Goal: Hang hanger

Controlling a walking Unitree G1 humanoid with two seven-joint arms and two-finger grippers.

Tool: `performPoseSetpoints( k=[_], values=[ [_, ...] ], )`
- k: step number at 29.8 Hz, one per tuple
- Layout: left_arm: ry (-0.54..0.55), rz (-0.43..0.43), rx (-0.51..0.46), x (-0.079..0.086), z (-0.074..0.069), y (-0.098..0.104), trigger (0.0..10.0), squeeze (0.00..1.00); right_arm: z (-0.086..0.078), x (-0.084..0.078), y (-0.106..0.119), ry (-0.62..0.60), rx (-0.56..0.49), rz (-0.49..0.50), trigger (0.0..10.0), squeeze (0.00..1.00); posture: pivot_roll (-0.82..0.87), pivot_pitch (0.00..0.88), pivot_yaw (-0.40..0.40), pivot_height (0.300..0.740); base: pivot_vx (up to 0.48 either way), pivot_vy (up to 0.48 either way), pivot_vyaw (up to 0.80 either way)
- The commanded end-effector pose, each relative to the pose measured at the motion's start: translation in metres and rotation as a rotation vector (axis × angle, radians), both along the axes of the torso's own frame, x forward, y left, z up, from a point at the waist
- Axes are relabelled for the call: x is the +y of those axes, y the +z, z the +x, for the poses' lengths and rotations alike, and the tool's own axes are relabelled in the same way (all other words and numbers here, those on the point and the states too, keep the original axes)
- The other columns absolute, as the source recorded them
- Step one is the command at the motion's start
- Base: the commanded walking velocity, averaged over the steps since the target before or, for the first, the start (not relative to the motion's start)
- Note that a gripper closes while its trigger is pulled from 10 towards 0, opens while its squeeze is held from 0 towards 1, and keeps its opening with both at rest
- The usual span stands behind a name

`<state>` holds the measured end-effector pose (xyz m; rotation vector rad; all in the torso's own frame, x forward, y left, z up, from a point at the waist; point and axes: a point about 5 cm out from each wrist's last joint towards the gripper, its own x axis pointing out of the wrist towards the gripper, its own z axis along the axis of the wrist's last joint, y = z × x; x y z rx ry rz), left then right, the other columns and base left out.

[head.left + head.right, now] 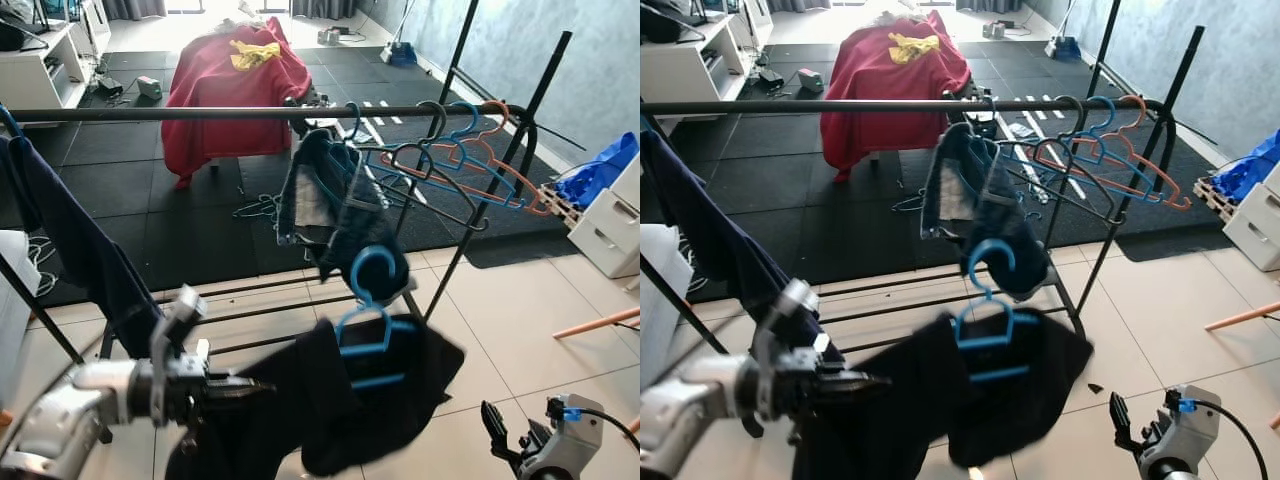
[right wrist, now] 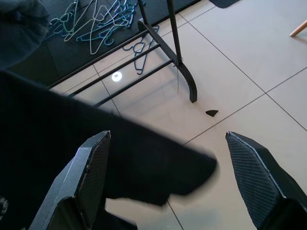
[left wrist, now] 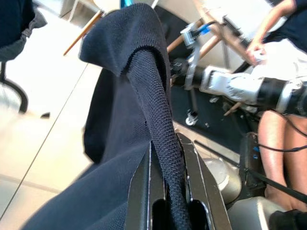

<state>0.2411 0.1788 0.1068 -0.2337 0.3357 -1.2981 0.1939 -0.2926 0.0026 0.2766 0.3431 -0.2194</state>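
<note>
Left wrist view: our left gripper (image 3: 168, 191) has its jaws clenched on the dark knit garment (image 1: 330, 400) carrying the blue plastic hanger (image 1: 368, 320); right gripper (image 2: 168, 187) released. Next, we lift the hook onto the black metal rail (image 1: 250, 113).

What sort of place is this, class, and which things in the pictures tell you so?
Probably a room in a home used for laundry or dressing. A black clothes rail holds a denim garment and empty hangers, a red cloth covers furniture behind it, and white drawers stand on the tiled floor.
</note>
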Motion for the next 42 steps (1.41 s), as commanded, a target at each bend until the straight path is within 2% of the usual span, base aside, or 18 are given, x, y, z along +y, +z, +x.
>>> performPoseSetpoints(
  k=[1,7,13,14,16,17,19,21,22,24,26,29,31,33,34,37,38,42],
  values=[
    [0.038,-0.025,-0.022,0.0,0.002,-0.001,10.0,0.0,-0.005,-0.001,-0.005,-0.005,0.026,0.008,10.0,0.0,-0.08,0.108,-0.061,0.74,-0.244,0.0,0.0],
    [0.107,-0.038,0.008,0.004,0.003,-0.007,10.0,0.0,-0.004,-0.001,-0.005,0.002,0.029,0.01,10.0,0.0,-0.08,0.107,-0.061,0.74,-0.321,0.0,0.0],
    [0.09,-0.045,-0.038,0.007,0.008,0.009,10.0,0.0,0.001,0.005,0.0,0.027,-0.008,0.055,10.0,0.0,-0.08,0.106,-0.054,0.74,-0.324,0.0,0.0],
    [0.066,-0.053,-0.086,0.013,0.011,0.025,10.0,0.0,0.013,0.016,0.019,0.103,-0.117,0.144,10.0,0.0,-0.08,0.107,-0.054,0.74,-0.255,0.0,0.0],
    [0.066,-0.053,-0.086,0.013,0.011,0.025,10.0,0.0,0.013,0.016,0.019,0.103,-0.117,0.144,10.0,0.0,-0.08,0.107,-0.054,0.74,-0.255,0.0,0.0],
    [0.048,-0.054,-0.114,0.017,0.013,0.034,10.0,0.0,0.021,0.021,0.034,0.163,-0.183,0.174,10.0,0.0,-0.08,0.104,-0.054,0.74,-0.255,0.0,0.0],
    [0.048,-0.054,-0.114,0.017,0.013,0.034,10.0,0.0,0.021,0.021,0.034,0.163,-0.183,0.174,10.0,0.0,-0.08,0.104,-0.054,0.74,-0.255,0.0,0.0],
    [0.012,-0.046,-0.188,0.021,0.019,0.053,10.0,0.0,0.037,0.027,0.069,0.301,-0.311,0.203,10.0,0.0,-0.07,0.098,-0.058,0.74,-0.268,0.0,0.0],
    [0.012,-0.046,-0.188,0.021,0.019,0.053,10.0,0.0,0.037,0.027,0.069,0.301,-0.311,0.203,10.0,0.0,-0.07,0.098,-0.058,0.74,-0.277,0.0,0.0],
    [-0.036,-0.042,-0.25,0.016,0.021,0.068,10.0,0.0,0.049,0.037,0.105,0.484,-0.419,0.18,10.0,0.0,-0.07,0.09,-0.061,0.74,-0.285,0.0,0.0],
    [-0.051,-0.04,-0.265,0.015,0.021,0.072,10.0,0.0,0.051,0.042,0.114,0.544,-0.447,0.165,10.0,0.0,-0.07,0.09,-0.061,0.74,-0.285,0.0,0.0],
    [-0.071,-0.047,-0.285,0.015,0.022,0.08,10.0,0.0,0.049,0.046,0.133,0.662,-0.498,0.129,10.0,0.0,-0.07,0.085,-0.062,0.74,-0.185,0.0,0.0],
    [-0.071,-0.047,-0.285,0.015,0.022,0.08,10.0,0.0,0.049,0.046,0.133,0.662,-0.498,0.129,10.0,0.0,-0.07,0.085,-0.062,0.74,0.0,0.0,0.0],
    [-0.086,-0.057,-0.298,0.018,0.022,0.087,10.0,0.0,0.046,0.046,0.147,0.728,-0.539,0.117,10.0,0.0,-0.07,0.084,-0.063,0.74,0.0,0.0,0.0],
    [-0.112,-0.072,-0.319,0.023,0.022,0.099,10.0,0.0,0.04,0.043,0.164,0.804,-0.589,0.113,10.0,0.0,-0.07,0.084,-0.065,0.74,0.0,0.0,0.0],
    [-0.132,-0.083,-0.334,0.027,0.021,0.107,10.0,0.0,0.035,0.041,0.175,0.854,-0.621,0.111,10.0,0.0,-0.07,0.084,-0.065,0.74,0.0,0.0,0.0],
    [-0.165,-0.097,-0.351,0.031,0.019,0.118,10.0,0.0,0.029,0.039,0.187,0.908,-0.643,0.117,10.0,0.0,-0.06,0.085,-0.064,0.74,0.0,0.0,0.0],
    [-0.238,-0.129,-0.387,0.033,0.016,0.139,10.0,0.0,0.018,0.035,0.198,1.012,-0.601,0.113,10.0,0.0,-0.06,0.087,-0.066,0.74,0.0,0.0,0.0]
  ],
)
